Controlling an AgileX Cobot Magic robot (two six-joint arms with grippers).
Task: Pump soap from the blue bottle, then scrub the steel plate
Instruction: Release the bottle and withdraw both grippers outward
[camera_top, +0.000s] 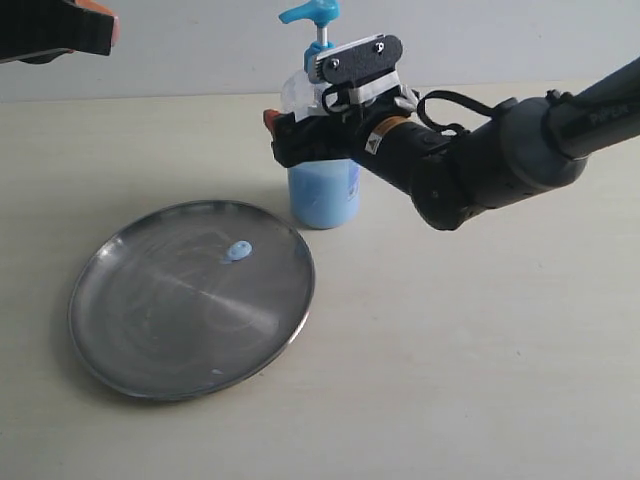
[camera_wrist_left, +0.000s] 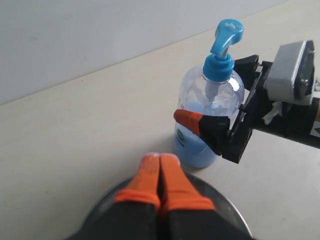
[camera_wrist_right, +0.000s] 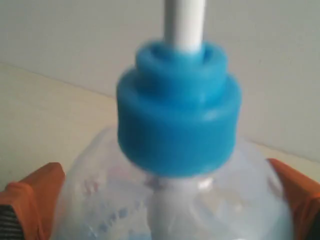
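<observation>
The blue bottle (camera_top: 323, 190) stands upright just beyond the steel plate (camera_top: 150, 330), with its blue pump head (camera_top: 312, 12) up. My right gripper (camera_top: 318, 138) is open around the bottle's upper body. In the right wrist view its orange fingers (camera_wrist_right: 35, 195) stand on both sides of the clear bottle (camera_wrist_right: 115, 210) below the blue collar (camera_wrist_right: 177, 110). A small light-blue blob of soap (camera_top: 240, 250) lies on the plate near its far rim. My left gripper (camera_top: 98, 28) hangs shut and empty high at the far left. In its own view its fingertips (camera_wrist_left: 160, 162) hover above the plate's rim (camera_wrist_left: 227, 205), short of the bottle (camera_wrist_left: 210, 100).
The pale tabletop (camera_top: 480, 350) stretches to the right of and in front of the plate. A light wall (camera_top: 180, 50) runs behind the bottle. The right arm (camera_top: 500, 160) reaches in from the right, above the table.
</observation>
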